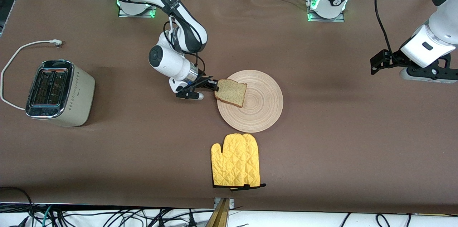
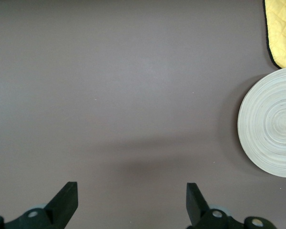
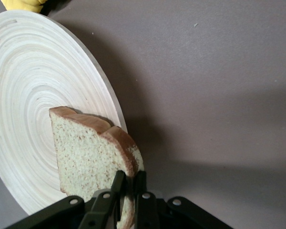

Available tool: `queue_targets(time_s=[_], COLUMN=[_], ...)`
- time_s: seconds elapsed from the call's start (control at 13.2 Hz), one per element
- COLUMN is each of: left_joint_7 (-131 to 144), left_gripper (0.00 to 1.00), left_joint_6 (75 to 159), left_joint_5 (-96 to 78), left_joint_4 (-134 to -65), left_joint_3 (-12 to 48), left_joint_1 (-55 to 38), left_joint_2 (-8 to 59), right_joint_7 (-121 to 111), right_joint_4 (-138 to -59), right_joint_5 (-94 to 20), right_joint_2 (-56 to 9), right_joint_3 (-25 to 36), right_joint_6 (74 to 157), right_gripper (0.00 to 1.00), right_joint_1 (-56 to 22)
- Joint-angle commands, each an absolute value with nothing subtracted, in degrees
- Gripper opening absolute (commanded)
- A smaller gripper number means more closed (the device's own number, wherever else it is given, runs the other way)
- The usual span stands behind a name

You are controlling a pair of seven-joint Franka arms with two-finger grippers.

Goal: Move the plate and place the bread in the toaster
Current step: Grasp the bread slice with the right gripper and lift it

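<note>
The right end effector [image 1: 213,86] pinches the bread [image 1: 231,92] by one edge, over the plate's [image 1: 264,112] rim. The toaster [image 1: 59,92] sits well apart, toward the right arm's end of the tabletop [image 1: 322,148]; its slots look empty. The left end effector [image 2: 131,200] waits, spread wide.

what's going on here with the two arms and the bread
The right hand is shut on one edge of the bread, holding the slice tilted over the rim of the plate. The toaster stands toward the right arm's end of the table with both slots empty. A yellow oven mitt lies nearer the front camera than the plate. The left hand waits open over bare table at the left arm's end.
</note>
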State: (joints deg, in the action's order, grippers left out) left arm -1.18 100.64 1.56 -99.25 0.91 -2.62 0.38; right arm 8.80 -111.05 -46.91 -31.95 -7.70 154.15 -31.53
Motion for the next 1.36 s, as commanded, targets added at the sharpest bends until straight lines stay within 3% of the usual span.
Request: queue_targets(time_s=[0.0,0.68,0.99,1.29], left_joint_7=[-0.5,-0.5,-0.5,-0.5], left_gripper=[1.00,1.00,1.00,1.00], left_joint_6=[99.3,99.1,99.1,99.0], left_joint_5=[1.5,1.5,1.5,1.5], left_joint_4=[-98.4,-98.5,-98.4,-98.4], left_joint_3=[0.8,0.8,0.8,0.8], left_joint_1=[-2.7,-2.7,-2.7,-2.7], left_joint_2=[0.4,0.4,0.5,0.5], right_joint_7=[8.4,7.8,7.9,5.6], right_joint_4=[-109.7,-108.8,-105.0,-92.0], right_joint_5=[-48.3,-42.2,-31.8,-18.9], right_joint_2=[-33.3,-29.3,-24.9,-24.0], right_joint_3=[-7.9,-5.7,1.6,9.1], right_joint_6=[155.0,149.1,132.9,111.7], right_gripper=[0.00,0.00,0.00,0.00], right_joint_1=[-32.3,-32.3,-32.2,-32.1])
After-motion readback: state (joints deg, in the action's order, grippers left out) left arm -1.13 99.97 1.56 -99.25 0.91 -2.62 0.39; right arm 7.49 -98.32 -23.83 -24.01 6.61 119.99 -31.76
